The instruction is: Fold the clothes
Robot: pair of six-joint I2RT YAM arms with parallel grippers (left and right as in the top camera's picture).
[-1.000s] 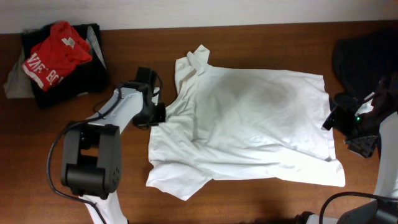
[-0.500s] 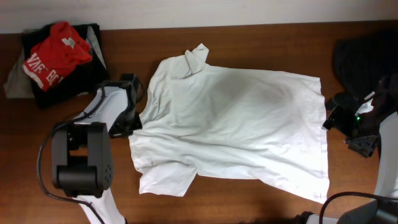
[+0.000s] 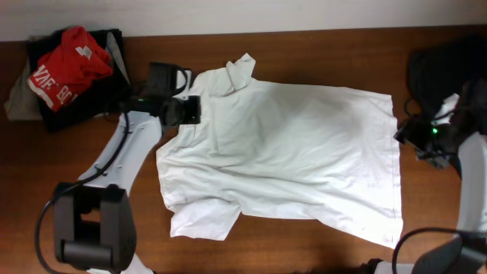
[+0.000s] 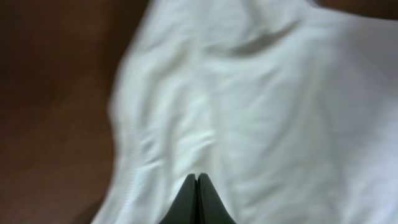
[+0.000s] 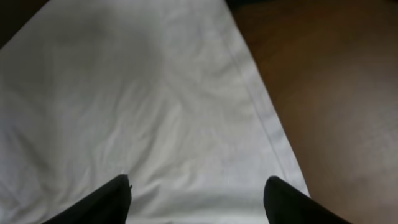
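- On the brown wooden table (image 3: 319, 247), the white collared shirt (image 3: 289, 152) lies spread nearly flat, its neck (image 3: 242, 67) toward the left arm, one short sleeve (image 3: 199, 222) toward the near edge and the hem toward the right arm. No fold has been made yet, so this looks like the smoothing-out stage.
- The left gripper (image 3: 185, 111) sits over the shoulder area just beside the collar. In the left wrist view its fingers (image 4: 198, 199) are pressed together over the cloth, and I cannot tell whether any fabric is pinched between them.
- It is probably there because a shoulder is a good corner from which to tug the shirt straight or start a fold.
- The right gripper (image 3: 417, 137) hovers at the hem edge with its fingers (image 5: 102, 202) spread wide and nothing between them. It seems ready to take the opposite end so the cloth can be handled from both sides.
- At the far left corner, a red garment (image 3: 65, 65) rests on a black garment (image 3: 110, 87), well apart from the shirt and likely waiting its turn.
- A dark garment (image 3: 445, 68) lies at the far right.
- The red garment's white lettering is cut by folds. A few capitals show, perhaps "VA", but no whole word reads.
- The shirt shows no label or print.
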